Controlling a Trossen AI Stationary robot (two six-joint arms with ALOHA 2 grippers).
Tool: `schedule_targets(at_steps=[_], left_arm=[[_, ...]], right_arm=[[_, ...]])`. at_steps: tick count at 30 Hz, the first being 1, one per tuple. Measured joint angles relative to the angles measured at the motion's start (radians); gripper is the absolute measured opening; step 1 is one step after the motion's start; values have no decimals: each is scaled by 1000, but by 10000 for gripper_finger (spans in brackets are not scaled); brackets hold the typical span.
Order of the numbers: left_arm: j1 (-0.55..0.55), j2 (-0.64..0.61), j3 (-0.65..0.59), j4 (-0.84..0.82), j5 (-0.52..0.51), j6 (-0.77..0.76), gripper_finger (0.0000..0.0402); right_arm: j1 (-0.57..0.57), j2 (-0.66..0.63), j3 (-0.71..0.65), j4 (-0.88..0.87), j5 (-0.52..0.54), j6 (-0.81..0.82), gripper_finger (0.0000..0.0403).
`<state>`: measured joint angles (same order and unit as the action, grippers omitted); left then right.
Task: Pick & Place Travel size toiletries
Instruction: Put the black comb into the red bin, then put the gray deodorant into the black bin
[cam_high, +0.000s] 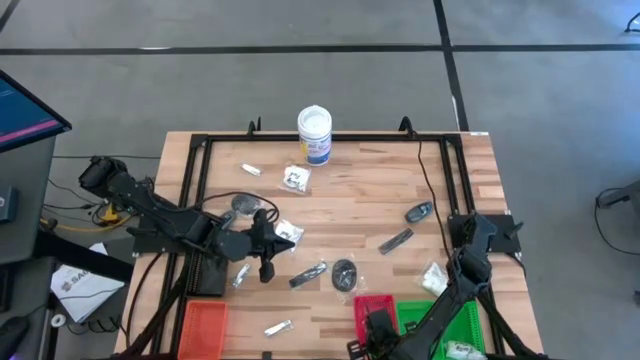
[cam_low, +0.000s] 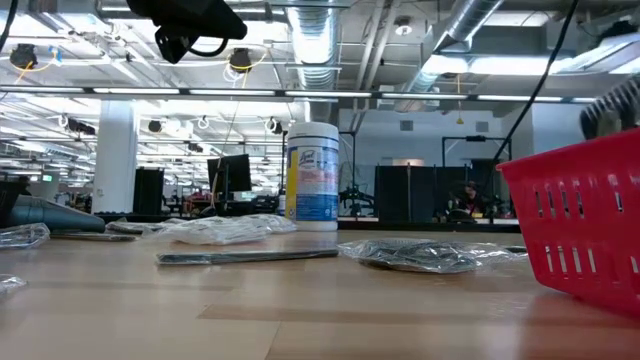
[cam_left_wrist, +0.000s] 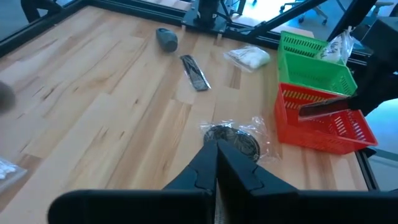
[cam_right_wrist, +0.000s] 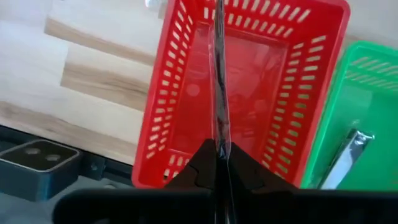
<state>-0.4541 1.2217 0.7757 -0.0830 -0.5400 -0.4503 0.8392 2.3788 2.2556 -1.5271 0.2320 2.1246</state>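
The right hand (cam_right_wrist: 219, 163) pinches a slim dark stick (cam_right_wrist: 218, 74) above the red tray (cam_right_wrist: 180, 81); the left hand (cam_left_wrist: 216, 163), pressed together, hovers over the table (cam_left_wrist: 112, 112).

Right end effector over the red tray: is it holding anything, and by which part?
Yes. The right end effector is shut on a slim dark packet, pinched at one end, hanging over the red tray.
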Motion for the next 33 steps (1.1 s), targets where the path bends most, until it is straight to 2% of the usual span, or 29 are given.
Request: schedule_targets(at_steps=[8, 18, 23, 27, 33], left_arm=[[0, 0, 0, 0, 2, 0, 1], [0, 0, 0, -1, 2, 0, 1], [0, 0, 0, -1, 2, 0, 1], [0, 0, 0, -1, 3, 0, 1], [0, 0, 0, -2, 35, 0, 1]], right_arm=[[-32, -1, -2, -16, 0, -4, 9], [-26, -1, -2, -30, 1, -14, 119], [-15, -6, -2, -45, 8, -27, 154], [-16, -48, -2, -44, 61, -88, 163], [-62, -129, -2, -44, 160, -278, 155]])
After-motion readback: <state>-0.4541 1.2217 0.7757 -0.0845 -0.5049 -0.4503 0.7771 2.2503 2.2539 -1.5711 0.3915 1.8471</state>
